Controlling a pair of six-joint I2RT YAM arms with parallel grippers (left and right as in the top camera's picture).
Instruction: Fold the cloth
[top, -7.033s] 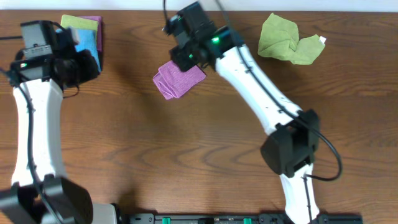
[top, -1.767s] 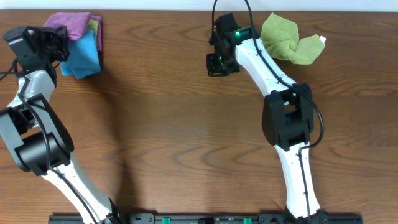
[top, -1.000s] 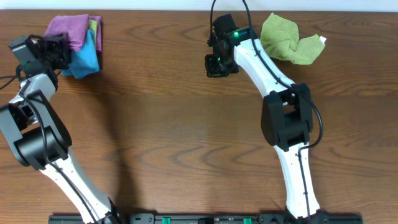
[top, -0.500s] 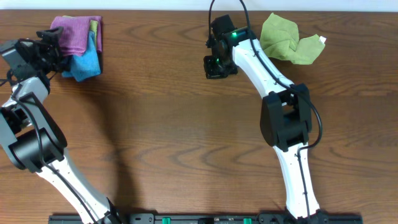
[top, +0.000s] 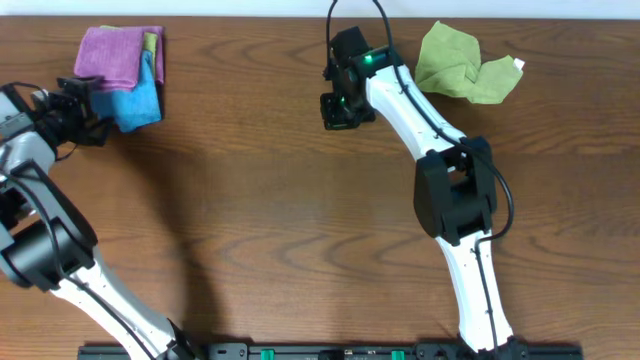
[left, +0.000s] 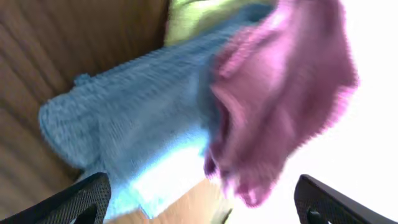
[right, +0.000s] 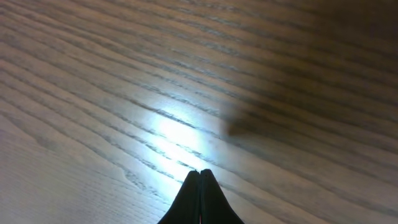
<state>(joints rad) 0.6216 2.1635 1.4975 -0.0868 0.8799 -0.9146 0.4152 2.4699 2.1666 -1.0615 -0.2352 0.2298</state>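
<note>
The purple cloth (top: 110, 52) lies folded at the table's back left, on top of a bright blue cloth (top: 137, 100). In the left wrist view the purple cloth (left: 286, 81) is blurred and overlaps the blue one (left: 137, 118). My left gripper (top: 90, 108) sits just left of the pile, open, with nothing between its fingers (left: 81, 199). My right gripper (top: 337, 112) hovers over bare wood at the back centre, shut and empty, with its tips (right: 200, 173) pressed together.
A light-green edge (top: 151, 42) shows under the purple cloth. A crumpled light-green cloth (top: 460, 65) with a white tag lies at the back right. The brown wooden table (top: 300, 230) ends just beyond the pile at its far edge.
My left gripper opened, let go of the purple cloth on the pile, and drew back to the left and towards the front. The right gripper drifted slightly left.
</note>
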